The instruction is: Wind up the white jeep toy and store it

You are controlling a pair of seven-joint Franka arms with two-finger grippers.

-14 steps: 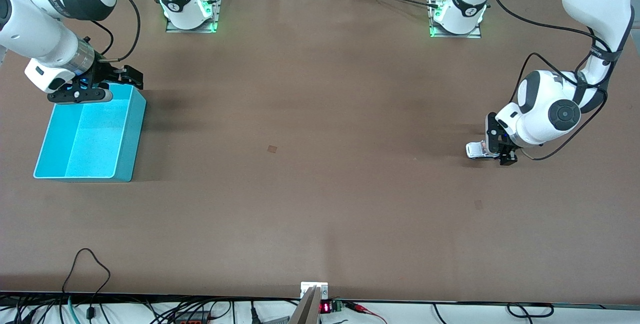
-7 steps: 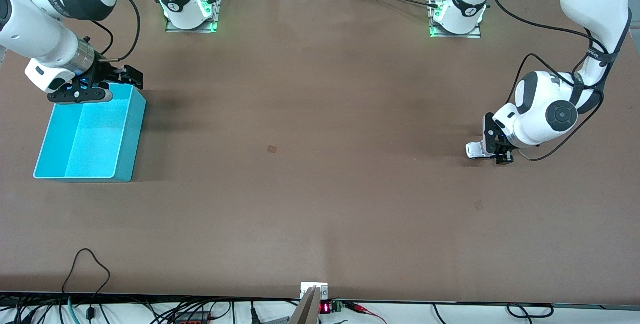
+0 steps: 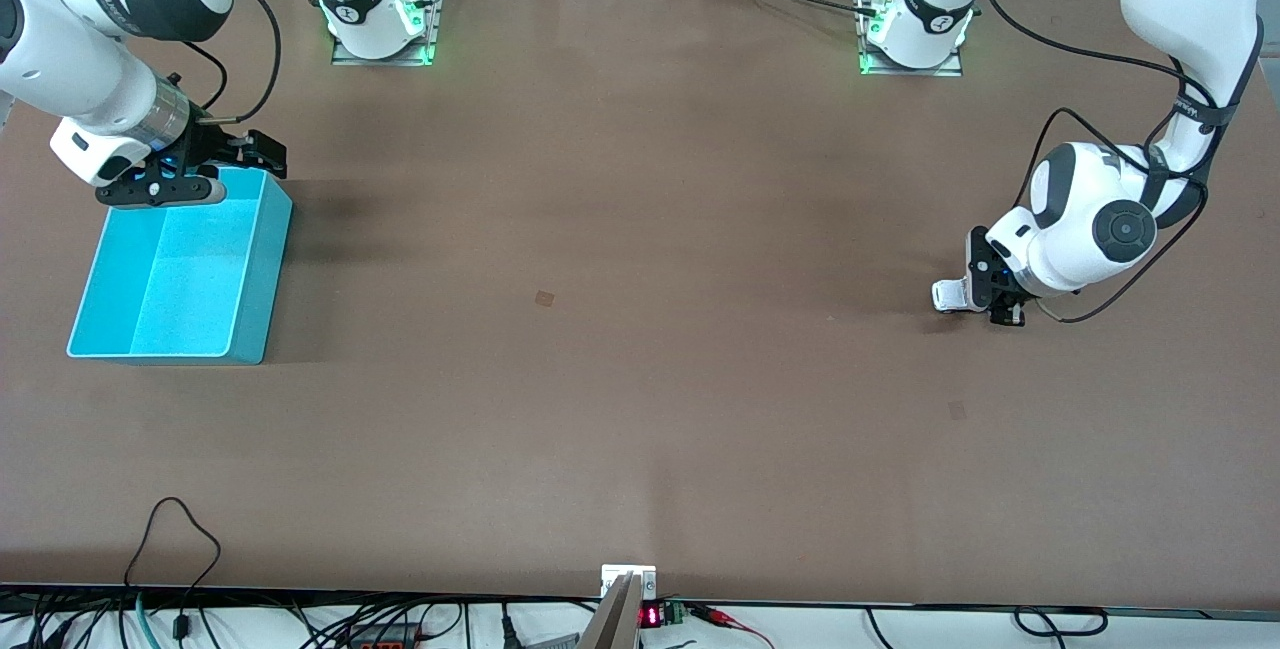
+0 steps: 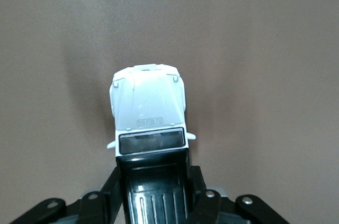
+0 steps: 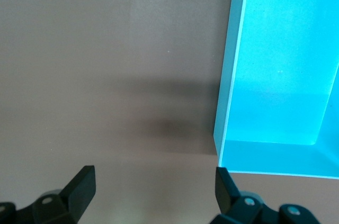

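The brown table point(image 3: 640, 329) spreads wide and mostly bare, with a small dark mark point(image 3: 544, 298) near its middle and cables point(image 3: 180, 539) trailing along the edge nearest the front camera. At the right arm's end sits the cyan bin point(image 3: 180, 269), open-topped, nothing showing inside it. The right gripper point(image 3: 205, 174) hangs over the bin's rim on the side toward the robots' bases, fingers point(image 5: 82, 184) spread wide apart and holding nothing; this arm waits.

Well apart, at the left arm's end of the table, the left gripper point(image 3: 985, 301) is down at the tabletop, its black fingers point(image 4: 204, 203) pinching the white jeep toy point(image 3: 950, 295) by the rear of its body. In the left wrist view the jeep point(image 4: 148, 107) pokes out past the fingertips, white hood forward, black roof panel between the fingers. Bare table lies between the jeep and the bin.
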